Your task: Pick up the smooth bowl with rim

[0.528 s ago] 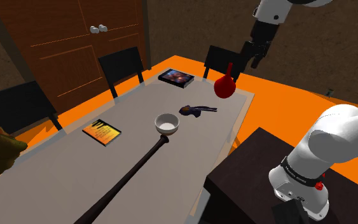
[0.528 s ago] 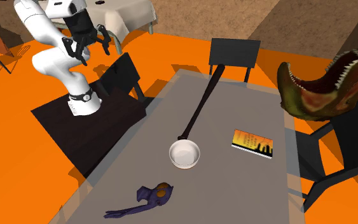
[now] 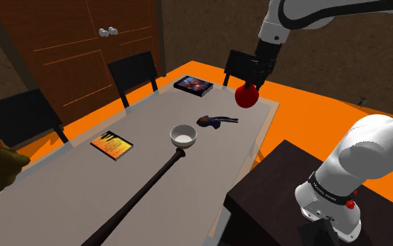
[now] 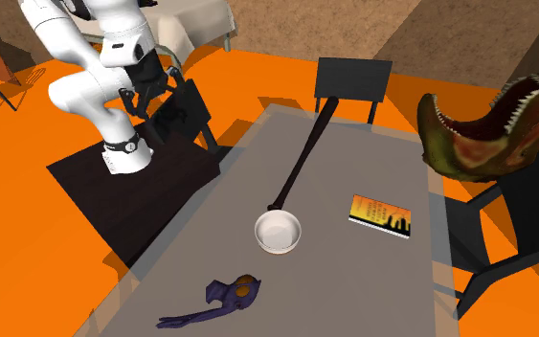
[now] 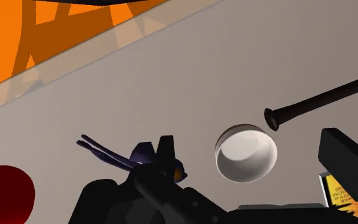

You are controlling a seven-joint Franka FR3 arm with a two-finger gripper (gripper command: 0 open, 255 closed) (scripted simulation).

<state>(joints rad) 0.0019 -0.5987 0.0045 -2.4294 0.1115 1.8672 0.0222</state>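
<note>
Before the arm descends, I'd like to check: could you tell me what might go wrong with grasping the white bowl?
The bat's knob lies just beside the bowl; a finger of the open gripper might strike it on the way down. The bowl's smooth rim may slip when pinched.

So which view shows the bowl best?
The wrist view: the white bowl appears largest, whole rim and inside unobstructed. The second exterior view looks down into the bowl from farther off; the shoulder view shows the bowl smaller, obliquely.

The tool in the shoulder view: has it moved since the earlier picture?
Yes. The tool went left and down; it now overlaps the far black chair, just above the red object.
</note>
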